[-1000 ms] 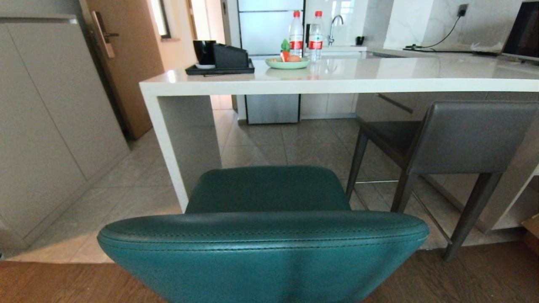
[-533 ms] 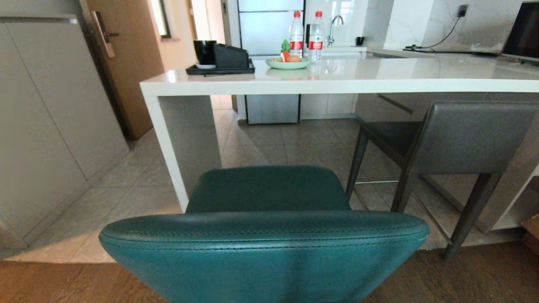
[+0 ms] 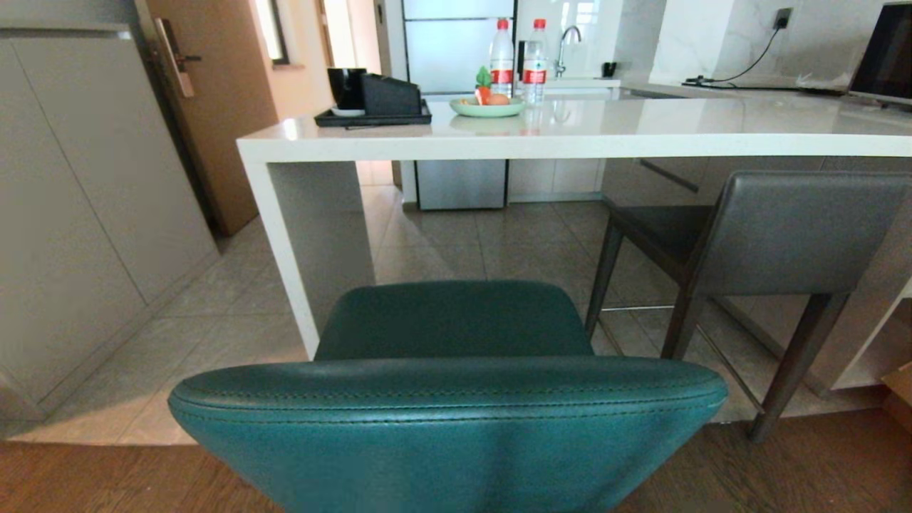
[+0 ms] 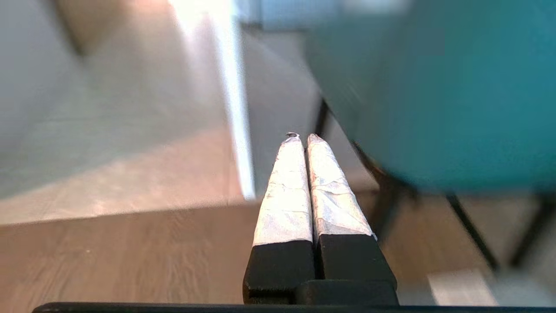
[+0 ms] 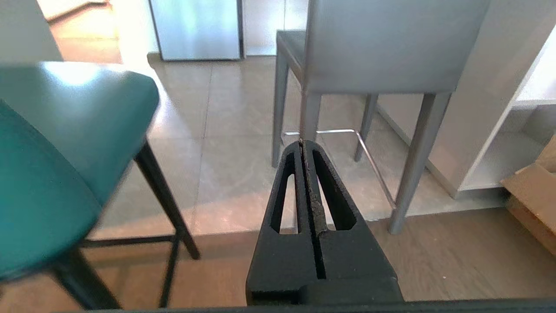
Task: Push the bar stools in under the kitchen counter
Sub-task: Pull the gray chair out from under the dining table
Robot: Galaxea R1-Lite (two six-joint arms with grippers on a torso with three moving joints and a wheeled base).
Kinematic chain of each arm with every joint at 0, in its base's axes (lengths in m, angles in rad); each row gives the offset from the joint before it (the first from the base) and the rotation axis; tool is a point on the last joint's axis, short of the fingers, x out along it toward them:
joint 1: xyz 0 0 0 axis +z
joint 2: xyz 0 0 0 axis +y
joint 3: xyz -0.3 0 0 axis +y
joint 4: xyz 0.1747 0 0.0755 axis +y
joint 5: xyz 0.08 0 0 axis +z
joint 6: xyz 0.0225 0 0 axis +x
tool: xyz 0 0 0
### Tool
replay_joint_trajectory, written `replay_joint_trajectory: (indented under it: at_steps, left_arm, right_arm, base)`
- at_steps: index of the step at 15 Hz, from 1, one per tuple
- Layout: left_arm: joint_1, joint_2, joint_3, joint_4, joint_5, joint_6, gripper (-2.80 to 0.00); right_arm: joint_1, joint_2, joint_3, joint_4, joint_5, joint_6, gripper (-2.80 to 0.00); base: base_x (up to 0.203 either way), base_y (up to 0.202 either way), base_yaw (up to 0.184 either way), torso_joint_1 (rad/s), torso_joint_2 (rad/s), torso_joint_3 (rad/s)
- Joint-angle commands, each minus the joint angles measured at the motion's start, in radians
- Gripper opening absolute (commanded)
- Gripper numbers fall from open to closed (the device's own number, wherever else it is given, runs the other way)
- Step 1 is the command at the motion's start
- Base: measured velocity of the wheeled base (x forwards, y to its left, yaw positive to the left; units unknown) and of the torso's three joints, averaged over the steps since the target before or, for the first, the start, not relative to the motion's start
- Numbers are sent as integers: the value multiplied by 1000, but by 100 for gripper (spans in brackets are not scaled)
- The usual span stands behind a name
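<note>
Wrist views | left end effector [image 4: 302, 138] closed, empty, beside teal stool [image 4: 434, 87] | right end effector [image 5: 302, 143] closed, empty

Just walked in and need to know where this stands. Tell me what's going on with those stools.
The robot stands right behind the teal stool, which is short of the white counter, its seat not yet under the top. The grey stool on the right is partly under the counter. Neither stool is being touched: the left gripper hangs shut beside the teal stool, and the right gripper hangs shut between the two stools, low above the floor.
</note>
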Motion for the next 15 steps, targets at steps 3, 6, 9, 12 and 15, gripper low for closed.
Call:
replay_joint_trajectory:
  at_steps: [3, 6, 9, 12, 15]
  left_arm:
    - [4, -7, 14, 27, 48, -19, -280]
    - [2, -7, 15, 29, 61, -93, -280]
    - [3, -7, 15, 29, 53, -78, -280]
    - [3, -7, 13, 30, 25, -23, -280]
    - [-2, -7, 11, 30, 38, -6, -280]
  right_arm:
    - [1, 5, 55, -71, 140, -48, -280]
    - [-107, -9, 50, -17, 214, -101, -280]
    - [-160, -131, 47, 67, 220, -124, -280]
    - [-144, -281, 49, 209, 228, -121, -280]
    - [-138, -271, 44, 338, 272, 2, -280]
  base:
    - [0, 0, 0, 0, 0, 0]
    - [0, 0, 0, 0, 0, 0]
    - [0, 0, 0, 0, 0, 0]
    - [0, 0, 0, 0, 0, 0]
    - [0, 0, 0, 0, 0, 0]
